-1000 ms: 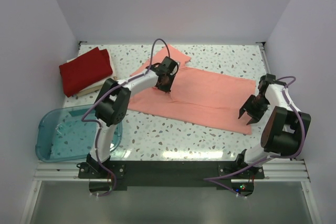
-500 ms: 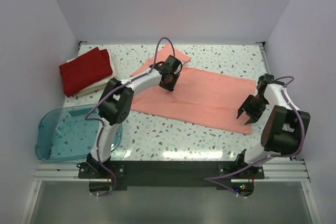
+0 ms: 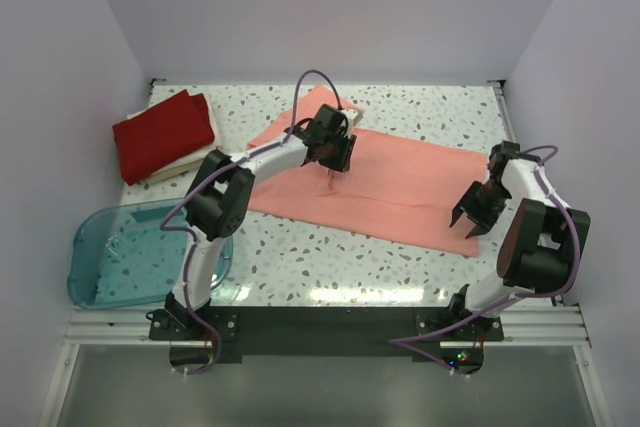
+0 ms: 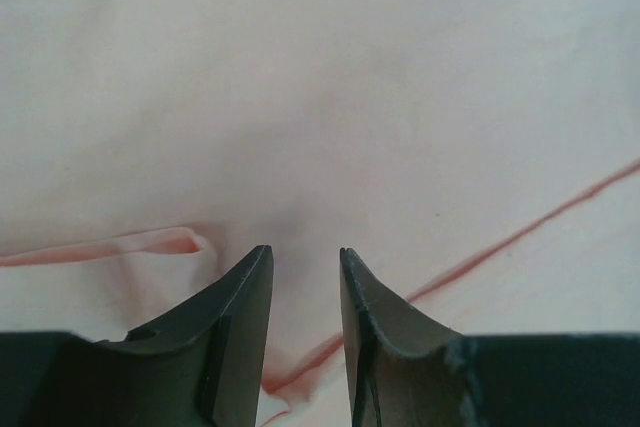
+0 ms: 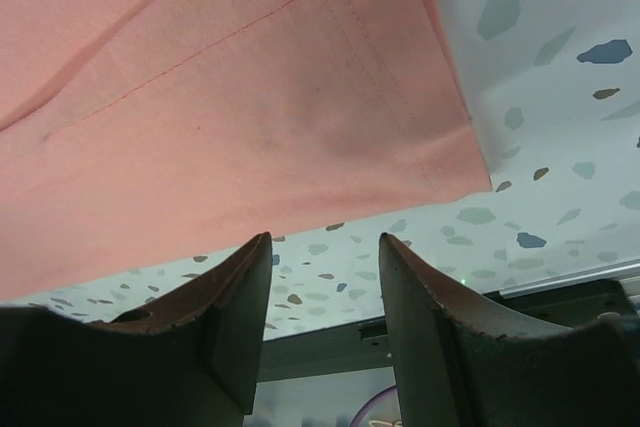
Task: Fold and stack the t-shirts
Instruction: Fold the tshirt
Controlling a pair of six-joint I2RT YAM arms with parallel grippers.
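Observation:
The salmon-pink t-shirt [image 3: 385, 182] lies spread flat across the middle of the table. My left gripper [image 3: 336, 165] hangs low over its back left part, near a sleeve. In the left wrist view [image 4: 305, 257] its jaws stand a narrow gap apart over the cloth [image 4: 330, 97], with nothing between them. My right gripper [image 3: 468, 222] is open at the shirt's near right corner [image 5: 250, 117], its fingertips [image 5: 325, 247] over the cloth. The deep red t-shirt [image 3: 163, 132] lies folded on the cream-white t-shirt [image 3: 178, 169] at the back left.
A translucent blue plastic tub [image 3: 130, 257] stands at the near left, beside the left arm's base. White walls close in the speckled table [image 3: 330, 257] on the left, back and right.
My left gripper has moved to the right over the salmon shirt. The right gripper has hardly moved.

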